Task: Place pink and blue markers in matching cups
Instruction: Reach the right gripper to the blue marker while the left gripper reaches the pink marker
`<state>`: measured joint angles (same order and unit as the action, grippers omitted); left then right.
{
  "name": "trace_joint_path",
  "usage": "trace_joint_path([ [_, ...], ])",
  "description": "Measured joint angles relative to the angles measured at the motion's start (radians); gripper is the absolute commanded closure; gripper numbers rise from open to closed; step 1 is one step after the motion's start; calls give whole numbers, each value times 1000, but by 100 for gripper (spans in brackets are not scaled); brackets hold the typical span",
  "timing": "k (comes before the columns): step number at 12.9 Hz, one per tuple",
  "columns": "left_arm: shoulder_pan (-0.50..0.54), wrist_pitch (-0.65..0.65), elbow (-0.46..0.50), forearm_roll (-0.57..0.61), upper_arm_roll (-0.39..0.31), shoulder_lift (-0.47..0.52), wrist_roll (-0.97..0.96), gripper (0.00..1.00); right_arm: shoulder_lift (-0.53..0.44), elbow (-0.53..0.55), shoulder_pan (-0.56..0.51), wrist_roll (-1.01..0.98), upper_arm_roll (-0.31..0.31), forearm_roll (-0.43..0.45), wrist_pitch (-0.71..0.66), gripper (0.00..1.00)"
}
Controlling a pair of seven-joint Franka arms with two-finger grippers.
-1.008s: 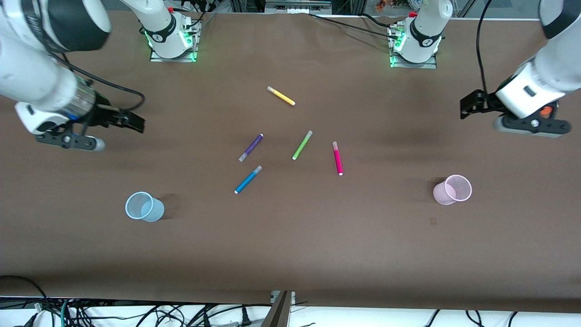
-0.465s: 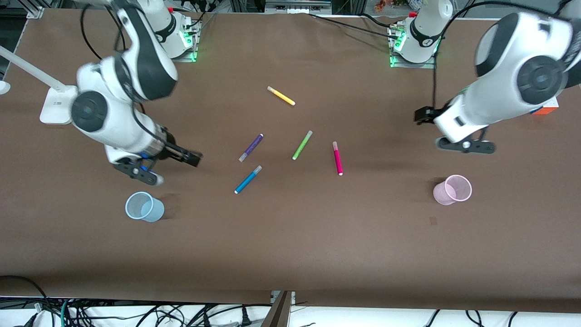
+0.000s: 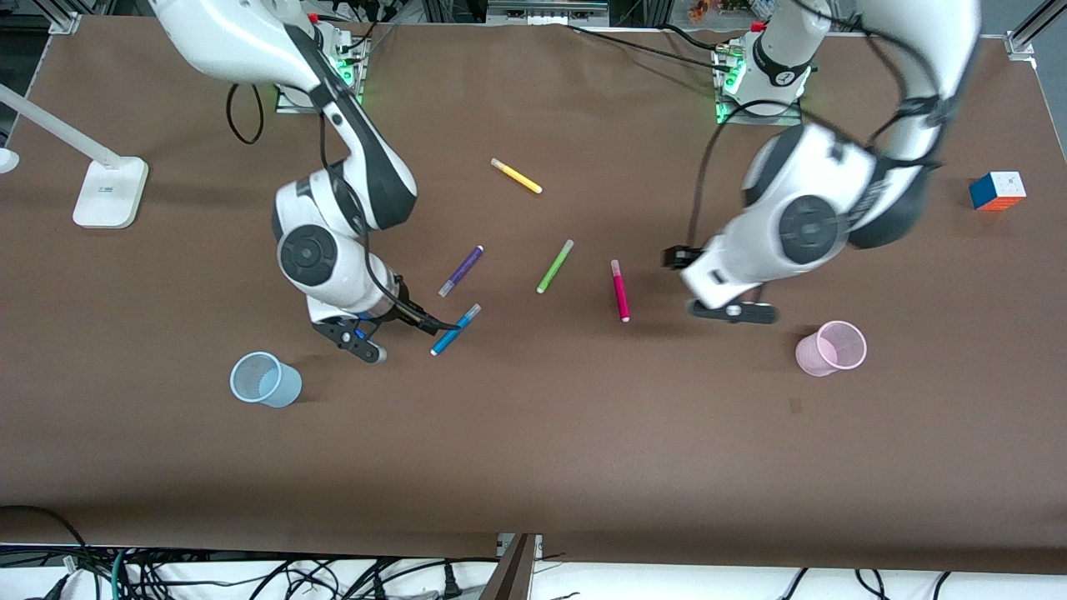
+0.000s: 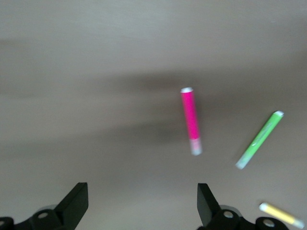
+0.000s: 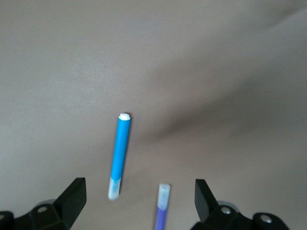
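Observation:
The blue marker point(image 3: 455, 329) lies on the brown table near the middle. The pink marker point(image 3: 620, 290) lies toward the left arm's end. My right gripper point(image 3: 379, 329) is open and empty just beside the blue marker, on the blue cup's point(image 3: 265, 379) side. The right wrist view shows the blue marker point(image 5: 120, 153) ahead of the open gripper point(image 5: 139, 199). My left gripper point(image 3: 708, 287) is open and empty over the table between the pink marker and the pink cup point(image 3: 831, 347). The left wrist view shows the pink marker point(image 4: 190, 120) ahead of the open gripper point(image 4: 141, 203).
A purple pen point(image 3: 461, 271), a green pen point(image 3: 555, 266) and a yellow pen point(image 3: 516, 176) lie near the markers, farther from the front camera. A colour cube point(image 3: 997, 190) sits at the left arm's end. A white lamp base point(image 3: 108, 193) sits at the right arm's end.
Both arms have swung in from the table's ends toward the middle. The right gripper now sits beside the blue marker, the left gripper beside the pink marker. Markers and cups have not moved.

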<state>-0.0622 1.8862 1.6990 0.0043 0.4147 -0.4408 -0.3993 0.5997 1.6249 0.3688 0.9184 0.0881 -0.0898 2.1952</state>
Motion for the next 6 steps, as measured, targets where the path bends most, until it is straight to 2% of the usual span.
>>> trace_joint_path([
  [2,-35,107,34,5,1,-50,-24,0,41,-1,10,3,0,-1,50,0],
  [6,-89,352,218,109,3,-73,-82,0,122,-2,58,78,0,-1,192,1],
])
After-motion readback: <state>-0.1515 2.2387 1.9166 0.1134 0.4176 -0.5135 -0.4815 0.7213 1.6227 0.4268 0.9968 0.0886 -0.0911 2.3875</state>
